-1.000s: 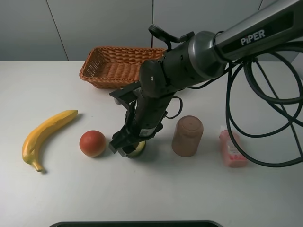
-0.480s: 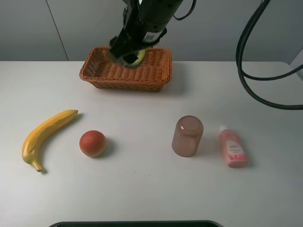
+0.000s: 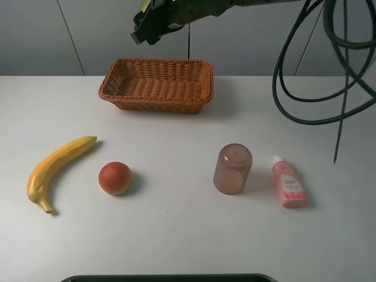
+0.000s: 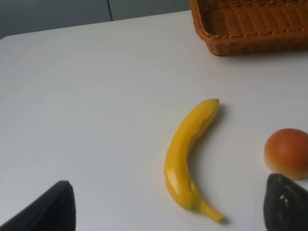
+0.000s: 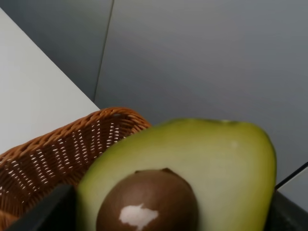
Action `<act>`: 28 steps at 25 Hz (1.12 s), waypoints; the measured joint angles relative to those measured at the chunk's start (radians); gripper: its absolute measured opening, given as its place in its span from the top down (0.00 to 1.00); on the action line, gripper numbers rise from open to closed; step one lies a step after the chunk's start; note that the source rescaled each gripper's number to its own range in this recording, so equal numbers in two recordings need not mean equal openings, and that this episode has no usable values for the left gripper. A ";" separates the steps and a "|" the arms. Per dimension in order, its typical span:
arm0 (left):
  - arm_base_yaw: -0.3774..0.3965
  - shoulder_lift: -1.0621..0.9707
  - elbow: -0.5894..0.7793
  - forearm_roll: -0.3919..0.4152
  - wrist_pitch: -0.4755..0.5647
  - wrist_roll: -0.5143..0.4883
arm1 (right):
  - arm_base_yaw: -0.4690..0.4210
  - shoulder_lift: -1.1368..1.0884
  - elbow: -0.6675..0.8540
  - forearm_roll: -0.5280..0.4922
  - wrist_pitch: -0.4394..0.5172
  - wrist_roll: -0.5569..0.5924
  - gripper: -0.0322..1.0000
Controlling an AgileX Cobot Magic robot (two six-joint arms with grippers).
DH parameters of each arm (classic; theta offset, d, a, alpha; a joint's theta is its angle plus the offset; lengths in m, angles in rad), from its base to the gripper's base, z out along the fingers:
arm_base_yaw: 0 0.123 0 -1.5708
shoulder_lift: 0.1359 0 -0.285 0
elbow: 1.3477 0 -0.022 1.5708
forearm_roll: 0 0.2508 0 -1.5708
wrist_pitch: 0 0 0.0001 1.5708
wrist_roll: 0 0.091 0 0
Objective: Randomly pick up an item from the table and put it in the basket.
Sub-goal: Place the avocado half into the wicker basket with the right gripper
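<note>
From the high camera, the right gripper hangs at the top edge, its dark fingers above the far rim of the rectangular orange-brown wicker basket. A sliver of yellow-green shows at the fingers, and the rest of their load is hidden here. Well below the fingers, on the large white tabletop, lie a curved yellow banana, a round red-orange fruit just beside it, a brownish translucent plastic cup and a small pink bottle. Black cables loop down on the right.

In the left wrist view, the left gripper has its two dark fingertips wide apart, with nothing clamped. The banana lies on the tabletop between and beyond them, the red-orange fruit sits close to one fingertip, and a basket corner is farther off.

In the right wrist view, the right gripper's fingers are clamped on either side of the small halved avocado, which shows dark green skin, yellow-green flesh and a brown pit. It is held in the air, with the basket's woven wall beyond the fingers.
</note>
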 joint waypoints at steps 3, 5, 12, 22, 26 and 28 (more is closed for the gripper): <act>0.000 0.000 0.000 0.000 0.000 0.000 | -0.022 0.100 0.000 0.021 -0.089 0.000 0.97; 0.000 0.000 0.000 0.000 0.000 0.000 | -0.034 0.159 0.000 0.030 -0.120 0.000 0.97; 0.000 0.000 0.000 0.000 0.000 0.000 | -0.053 0.238 0.000 0.035 -0.144 0.000 0.97; 0.000 0.000 0.000 0.000 0.000 0.000 | -0.059 0.238 0.000 0.046 -0.153 -0.015 0.14; 0.000 0.000 0.000 0.000 0.000 0.000 | -0.059 0.238 0.000 0.054 -0.136 -0.015 0.01; 0.000 0.000 0.000 0.000 0.000 0.000 | -0.059 0.238 0.000 0.057 -0.127 -0.016 0.01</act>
